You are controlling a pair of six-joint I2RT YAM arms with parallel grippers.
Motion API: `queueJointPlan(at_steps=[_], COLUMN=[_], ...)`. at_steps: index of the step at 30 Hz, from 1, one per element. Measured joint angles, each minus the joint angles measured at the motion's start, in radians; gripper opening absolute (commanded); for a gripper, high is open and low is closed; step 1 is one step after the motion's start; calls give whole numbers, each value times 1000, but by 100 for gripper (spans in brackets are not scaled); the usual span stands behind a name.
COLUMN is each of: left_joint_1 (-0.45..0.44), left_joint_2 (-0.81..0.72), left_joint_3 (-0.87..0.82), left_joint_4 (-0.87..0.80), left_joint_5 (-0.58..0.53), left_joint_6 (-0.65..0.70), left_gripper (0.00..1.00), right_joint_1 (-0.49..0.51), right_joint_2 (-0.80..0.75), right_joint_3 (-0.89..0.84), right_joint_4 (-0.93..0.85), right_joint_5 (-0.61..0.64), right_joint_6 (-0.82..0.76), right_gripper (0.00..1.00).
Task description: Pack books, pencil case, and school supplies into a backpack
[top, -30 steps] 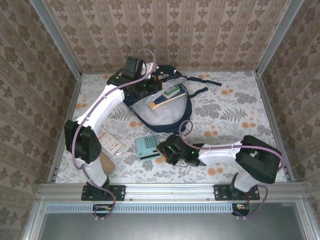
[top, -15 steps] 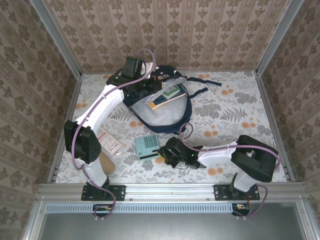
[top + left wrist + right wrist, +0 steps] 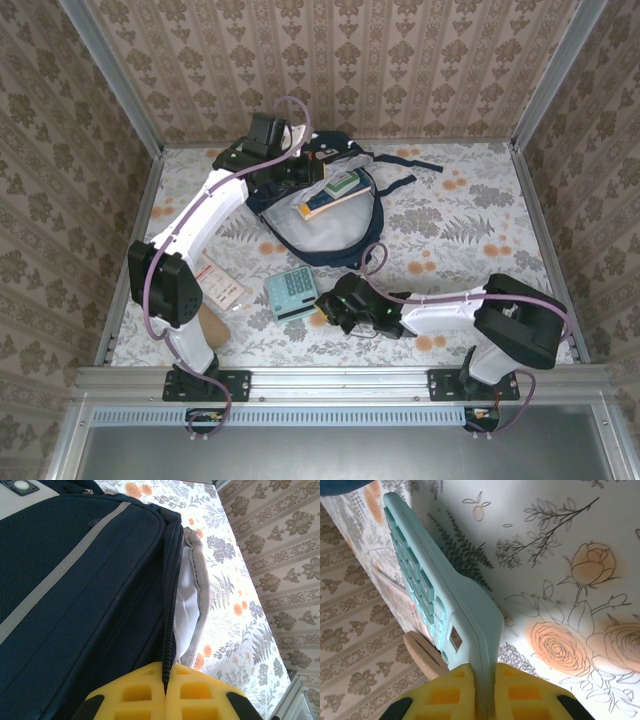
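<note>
**Table** (image 3: pixel 470 210): covered in a floral cloth and walled on three sides with patterned paper.

**Backpack** (image 3: pixel 335 235): navy, lying open at the far centre of the table with its grey lining facing up. Two books stand in its mouth, one orange-yellow (image 3: pixel 322 205) and one green (image 3: pixel 343 183).

**Left arm** (image 3: pixel 205 215): reaches from its near-left base up and away to the backpack's far-left rim. The left end effector (image 3: pixel 165 677) is clamped on the backpack's zipper edge, with the yellow pads pressed together around the zip teeth.

**Right arm** (image 3: pixel 450 308): folded low, its forearm running leftward along the near part of the table. The right end effector (image 3: pixel 485 680) is closed on the calculator's edge, one yellow pad on each face.

**Calculator** (image 3: pixel 291 293): light teal, on the table in front of the backpack. Its right edge sits in the right end effector's grip.

**Pencil case** (image 3: pixel 213 325): tan, at the near left beside the left arm's base.

**Card** (image 3: pixel 222 283): white with red print, flat on the table between the pencil case and the calculator.
</note>
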Motion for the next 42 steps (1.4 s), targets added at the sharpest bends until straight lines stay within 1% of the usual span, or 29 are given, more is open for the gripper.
queueJointPlan(at_steps=[4, 7, 11, 15, 22, 27, 29, 32, 36, 40, 42], left_joint_1=[1, 7, 16, 21, 21, 21, 20, 19, 17, 12, 10], left_joint_2=[0, 0, 0, 0, -11, -20, -22, -26, -32, -37, -42], left_joint_3=[0, 0, 0, 0, 0, 0, 0, -6, -16, -26, -33], left_joint_4=[0, 0, 0, 0, -4, -8, -8, -8, -8, -7, -7], left_joint_5=[0, 0, 2, 8, 4, -3, -5, -7, -8, -11, -12], left_joint_6=[0, 0, 0, 0, 0, 0, 0, 0, -1, -1, -1], left_gripper=[0, 0, 0, 0, 0, 0, 0, 0, 0, 0, 0], right_joint_1=[0, -3, -31, -117, -343, -485, -535, -583, -613, -616, -619], right_joint_2=[-47, -99, -192, -262, -282, -225, -172, -78, 39, 102, 119], right_joint_3=[-2, -1, 5, 17, 55, 75, 108, 172, 267, 353, 394], right_joint_4=[-17, -40, -108, -166, -245, -248, -252, -252, -269, -342, -391], right_joint_5=[-1, -5, -19, -46, -137, -210, -244, -289, -353, -394, -401], right_joint_6=[-30, -65, -120, -173, -272, -317, -335, -353, -373, -412, -437], right_gripper=[11, 12, 12, 13, 13, 14, 14, 15, 14, 17, 21])
